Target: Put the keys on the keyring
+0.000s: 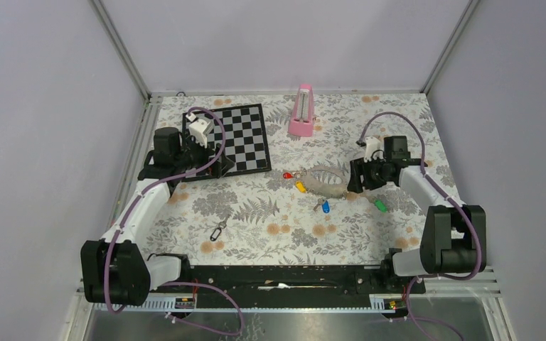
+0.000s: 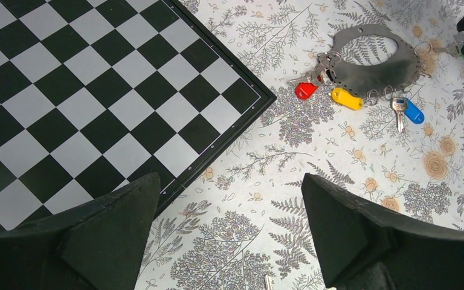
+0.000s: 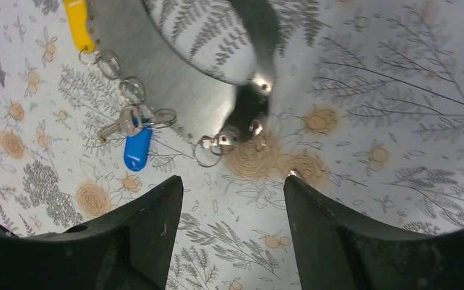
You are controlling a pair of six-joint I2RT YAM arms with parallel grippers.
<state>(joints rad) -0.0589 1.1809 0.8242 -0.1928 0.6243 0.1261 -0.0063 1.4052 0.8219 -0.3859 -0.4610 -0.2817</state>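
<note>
While my left claw [image 2: 229, 181] hangs wide over the chessboard [image 2: 96, 90], well apart from the keyring [image 2: 362, 75], my right claw [image 3: 232, 184], jaws apart and empty, hovers at the ring's right end; green key [image 1: 380, 206] lies just beyond.

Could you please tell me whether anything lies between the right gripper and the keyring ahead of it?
Nothing visible does. In the right wrist view, only floral tablecloth shows between the right gripper and the near edge of the keyring. The blue key lies off to one side, clear of that path.
</note>
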